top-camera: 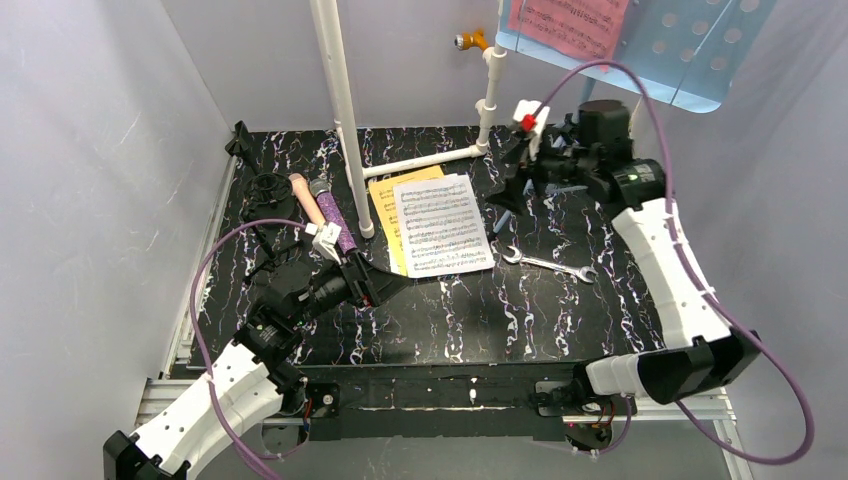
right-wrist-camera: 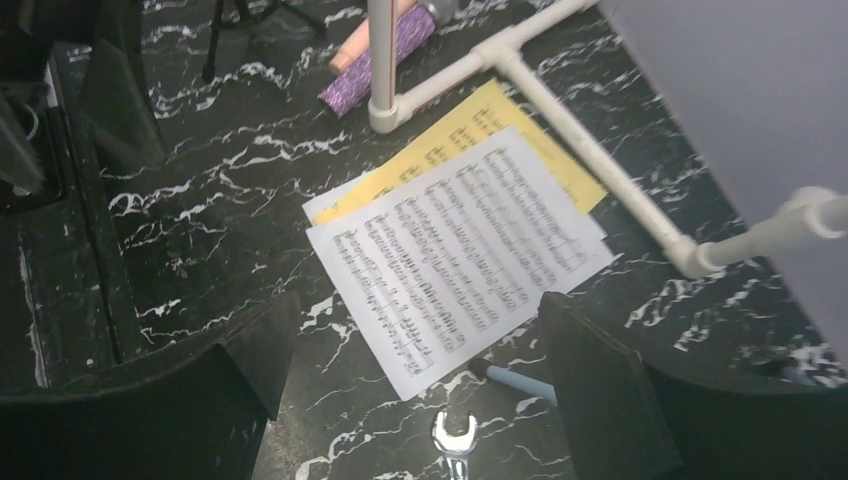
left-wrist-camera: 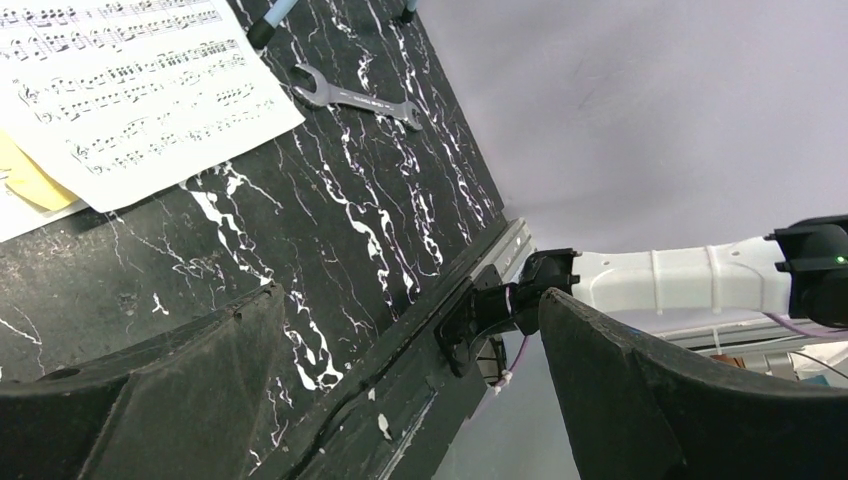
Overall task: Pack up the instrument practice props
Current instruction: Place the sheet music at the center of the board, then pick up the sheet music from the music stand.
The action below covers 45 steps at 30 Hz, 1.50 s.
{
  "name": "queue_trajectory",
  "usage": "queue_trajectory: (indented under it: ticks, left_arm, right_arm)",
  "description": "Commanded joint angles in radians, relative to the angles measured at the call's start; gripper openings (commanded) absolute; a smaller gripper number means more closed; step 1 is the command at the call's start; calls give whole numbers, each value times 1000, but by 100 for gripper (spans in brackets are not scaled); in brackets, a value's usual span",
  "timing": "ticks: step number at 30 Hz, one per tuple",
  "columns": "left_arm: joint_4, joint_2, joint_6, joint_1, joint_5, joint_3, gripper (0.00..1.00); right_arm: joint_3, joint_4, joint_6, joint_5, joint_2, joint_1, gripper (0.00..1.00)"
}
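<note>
At the far left of the surface [top-camera: 500, 320] the black mic tripod [top-camera: 262, 192] sits by the edge. Just beside it the peach microphone [top-camera: 308, 203] and the purple glitter microphone [top-camera: 338, 225] lie side by side, close to the foot of the upright white pipe [top-camera: 340, 110]. The left gripper [left-wrist-camera: 410, 300] hangs well above the surface just in front of them, jaws spread wide with nothing between. It points away from the microphones, toward the right side of the surface.

In the middle the sheet-music pages [top-camera: 442, 225] lie flat, a white page on top of yellow ones. The silver wrench [top-camera: 550, 265] lies just to their right. Further right, the right gripper [right-wrist-camera: 418, 300] hovers above the surface near the pages' right edge, jaws likewise wide and empty. A light-blue leg tip [right-wrist-camera: 520, 383] of the music rack [top-camera: 690, 50] shows below it. The rack itself stands at the back right with a pink page [top-camera: 570, 22] on it.

To my eye packing has not begun: every prop is out and neither arm holds anything. This looks like the reach for a first item. I see no box or bag, so I cannot tell where things are meant to go. If the pages come first, the right gripper must drop onto an edge and pinch thin, flat paper, which is fiddly. The microphones look an easier take for the left arm, once it swings round to them.
</note>
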Motion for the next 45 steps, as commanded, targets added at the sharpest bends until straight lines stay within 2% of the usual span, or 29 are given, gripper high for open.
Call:
queue_trajectory:
  ticks: [1, 11, 19, 26, 36, 45]
  left_arm:
    - [17, 14, -14, 5, 10, 14, 98]
    - [17, -6, -20, 5, 5, 0, 98]
    - [17, -34, -19, 5, -3, -21, 98]
    - [17, -39, -11, 5, -3, -26, 98]
    - [17, -50, -7, 5, -5, -35, 98]
    - [17, -63, -3, 5, -6, -38, 98]
  right_arm:
    - [97, -69, -9, -119, -62, -70, 98]
    - [268, 30, 163, -90, -87, -231, 98]
    - [387, 99, 224, 39, -72, -308, 98]
    - [474, 184, 280, 237, -54, -345, 98]
    - [504, 330, 330, 503, -9, -346, 98]
    - [557, 417, 386, 441, 99, -346, 98]
